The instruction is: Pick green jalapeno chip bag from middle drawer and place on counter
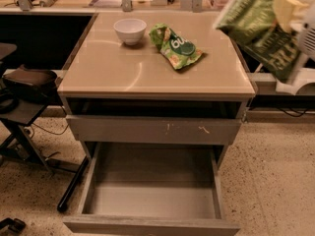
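Note:
My gripper (289, 10) is at the upper right, above and just beyond the counter's right edge. It is shut on the green jalapeno chip bag (260, 29), an olive-green crinkled bag with large lettering that hangs in the air, tilted. The counter (123, 70) is a glossy beige top on the grey cabinet. The middle drawer (147, 200) is pulled wide open below, and its grey box holds nothing.
A white bowl (130, 30) and a brighter green bag with a round logo (178, 46) lie at the back of the counter. A grey drawer front with pale scratches (157, 129) sits above the open drawer. A black stool (24, 85) stands to the left.

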You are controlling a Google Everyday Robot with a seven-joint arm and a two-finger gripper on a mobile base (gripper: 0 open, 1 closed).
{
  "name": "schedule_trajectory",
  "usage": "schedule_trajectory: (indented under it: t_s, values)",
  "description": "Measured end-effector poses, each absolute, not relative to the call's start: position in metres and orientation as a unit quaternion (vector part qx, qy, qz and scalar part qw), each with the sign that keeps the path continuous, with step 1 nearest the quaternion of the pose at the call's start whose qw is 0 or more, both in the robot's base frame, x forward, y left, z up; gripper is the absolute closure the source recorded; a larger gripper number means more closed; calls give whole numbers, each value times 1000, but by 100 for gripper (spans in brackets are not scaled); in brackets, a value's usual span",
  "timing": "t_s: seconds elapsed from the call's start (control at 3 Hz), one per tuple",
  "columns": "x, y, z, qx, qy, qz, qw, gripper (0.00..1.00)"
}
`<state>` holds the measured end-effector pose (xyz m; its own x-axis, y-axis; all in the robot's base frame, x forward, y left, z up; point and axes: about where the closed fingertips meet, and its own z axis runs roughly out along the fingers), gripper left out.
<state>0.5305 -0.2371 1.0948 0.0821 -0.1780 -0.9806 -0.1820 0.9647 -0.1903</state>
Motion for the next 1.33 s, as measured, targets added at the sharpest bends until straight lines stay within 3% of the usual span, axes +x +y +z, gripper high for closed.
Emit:
schedule_trajectory:
  t_s: [0.33, 1.33]
  values:
    - [548, -193, 1096, -160, 672, 29, 723, 100]
    - [567, -177, 1037, -81, 683, 80, 722, 100]
